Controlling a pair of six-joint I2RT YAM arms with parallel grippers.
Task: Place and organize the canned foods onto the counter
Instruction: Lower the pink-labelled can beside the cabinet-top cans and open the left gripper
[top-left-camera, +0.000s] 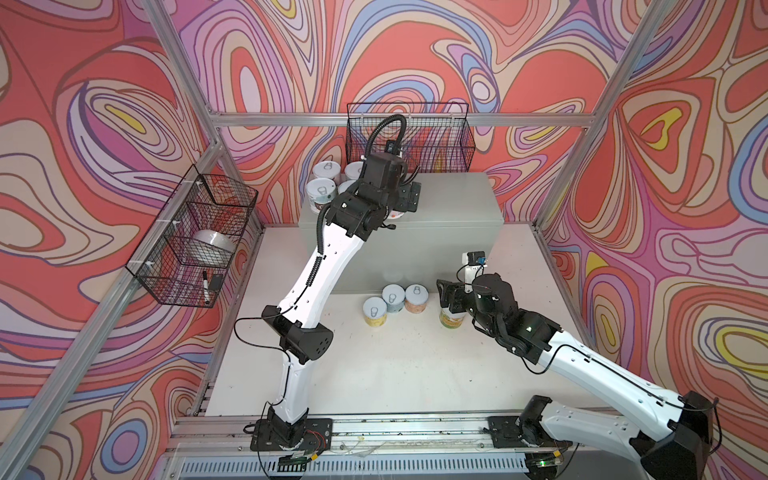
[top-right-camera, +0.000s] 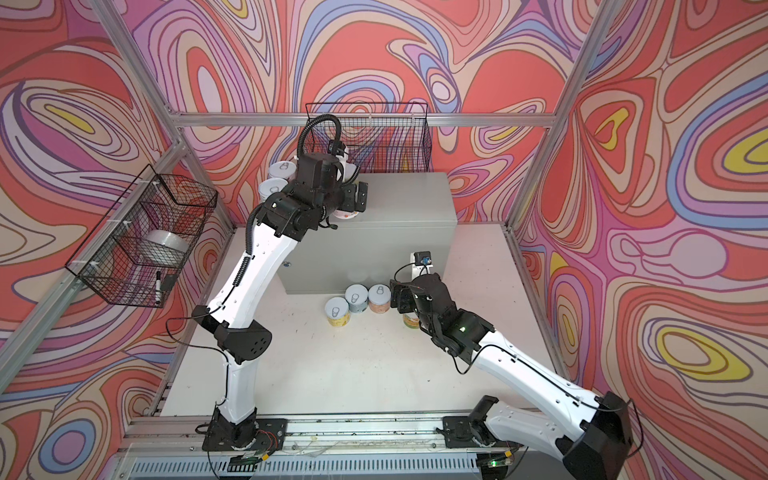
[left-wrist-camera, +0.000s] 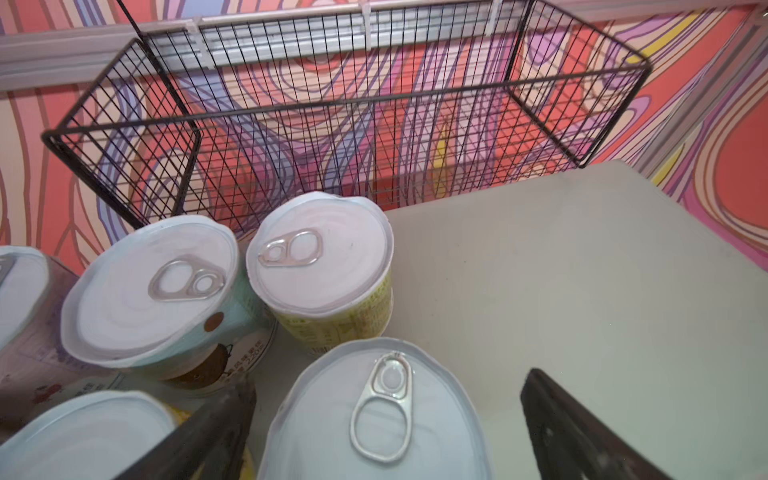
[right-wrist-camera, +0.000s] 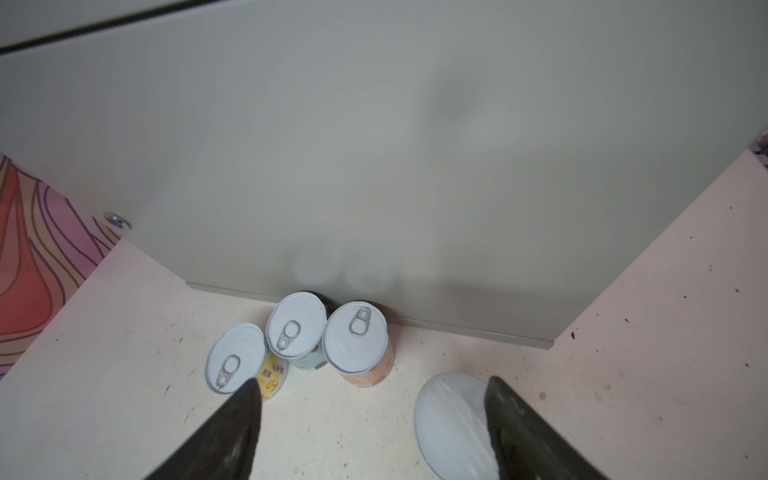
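Left wrist view: left fingers (left-wrist-camera: 199, 440) spread wide astride a silver-lidded can (left-wrist-camera: 374, 424), one of five I count on the light-grey metal counter (left-wrist-camera: 582, 270). Four stand below it, not yet lifted; right fingers (right-wrist-camera: 523, 428) are apart and empty above the white-capped can (right-wrist-camera: 449, 419).

Bright, even light; wrist views blur close up.

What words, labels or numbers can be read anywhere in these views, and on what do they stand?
"220", probably: teal-label can on the counter, left wrist view; the Chinese characters beside it are too blurred.
Yellow-green can: fine print, unreadable.
Yellow can, right wrist view: Chinese characters, too blurred.
Nothing else is legible.
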